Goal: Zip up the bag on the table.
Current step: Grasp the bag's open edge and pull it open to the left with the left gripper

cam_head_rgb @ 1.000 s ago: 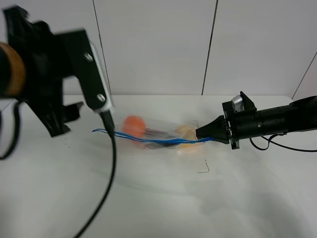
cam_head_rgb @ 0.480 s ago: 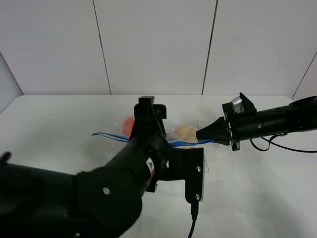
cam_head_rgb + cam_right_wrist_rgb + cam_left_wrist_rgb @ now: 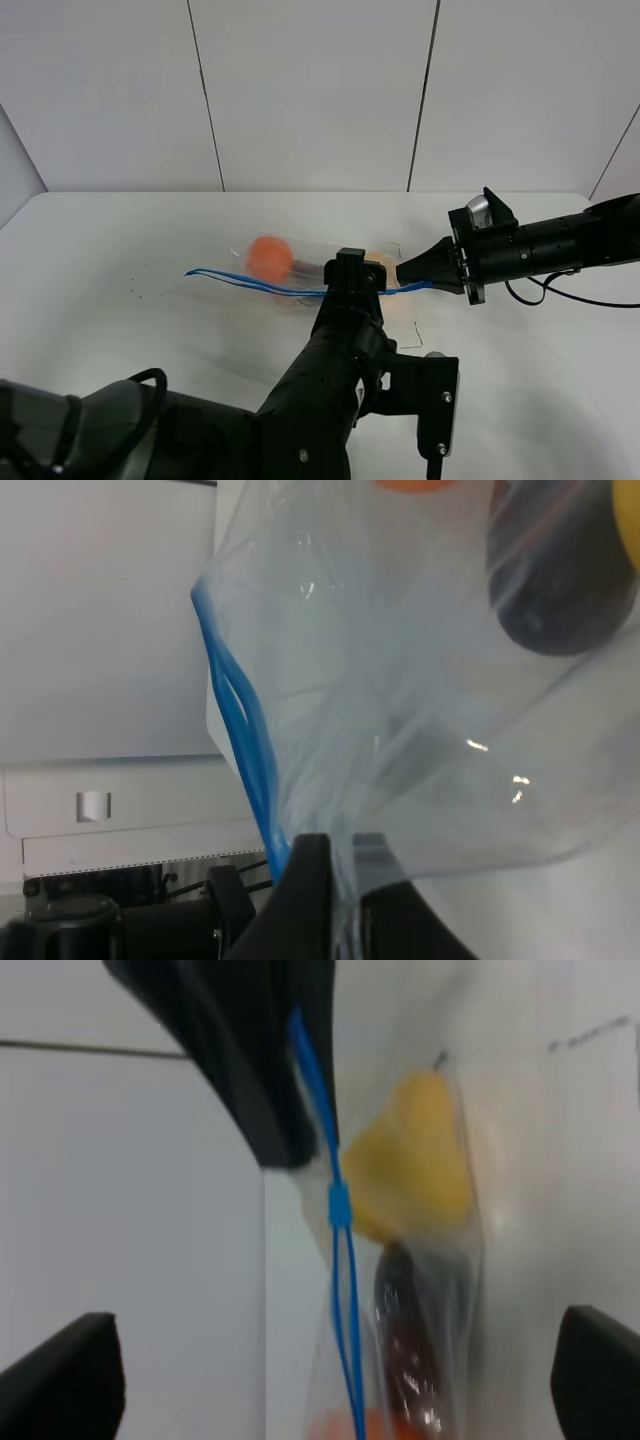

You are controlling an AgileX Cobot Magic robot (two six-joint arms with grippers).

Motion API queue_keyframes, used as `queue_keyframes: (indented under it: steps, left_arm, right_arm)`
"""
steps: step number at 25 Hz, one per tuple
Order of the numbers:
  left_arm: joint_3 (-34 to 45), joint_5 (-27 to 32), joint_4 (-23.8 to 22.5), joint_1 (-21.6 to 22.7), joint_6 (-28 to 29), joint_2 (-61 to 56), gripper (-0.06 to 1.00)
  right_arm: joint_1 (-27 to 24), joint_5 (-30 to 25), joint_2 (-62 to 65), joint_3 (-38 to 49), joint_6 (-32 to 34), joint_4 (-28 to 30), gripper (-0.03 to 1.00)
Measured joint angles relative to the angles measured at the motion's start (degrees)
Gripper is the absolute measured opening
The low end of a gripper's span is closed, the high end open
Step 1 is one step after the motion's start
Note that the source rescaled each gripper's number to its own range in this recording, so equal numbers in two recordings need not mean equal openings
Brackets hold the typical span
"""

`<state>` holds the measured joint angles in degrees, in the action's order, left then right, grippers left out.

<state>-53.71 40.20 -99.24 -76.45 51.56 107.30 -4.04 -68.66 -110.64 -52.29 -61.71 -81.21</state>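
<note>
Ext. high: the bag [image 3: 290,268] lies mid-table [image 3: 120,330], white matte top, pale wall panels [image 3: 300,90] behind. The right gripper [image 3: 403,270] is clamped on the blue zip strip [image 3: 240,277] end. Left wrist only: left gripper [image 3: 330,1378] fingers [image 3: 60,1380] wide apart, yellow fruit [image 3: 410,1160] in the bag ahead. Right wrist: clear crinkly plastic pinched btw. fingers [image 3: 305,900].

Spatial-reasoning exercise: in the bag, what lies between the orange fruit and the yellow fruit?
The dark eggplant, inside the bag; the left wrist view shows it between yellow fruit and orange fruit.
</note>
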Motion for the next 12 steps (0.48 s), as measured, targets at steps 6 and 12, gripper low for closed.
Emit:
queue_keyframes:
  steps: [6,12]
  left_arm:
    - [-5.06,-0.66,-0.39,1.67,0.04,2.98,0.95]
    - [-6.48,-3.15,-0.39,4.75,0.04,4.17,0.93]
  right_arm:
    - [0.00,-0.04,0.00,0.00,0.26,0.54,0.00]
    - [0.00,-0.04,0.00,0.00,0.45,1.13,0.00]
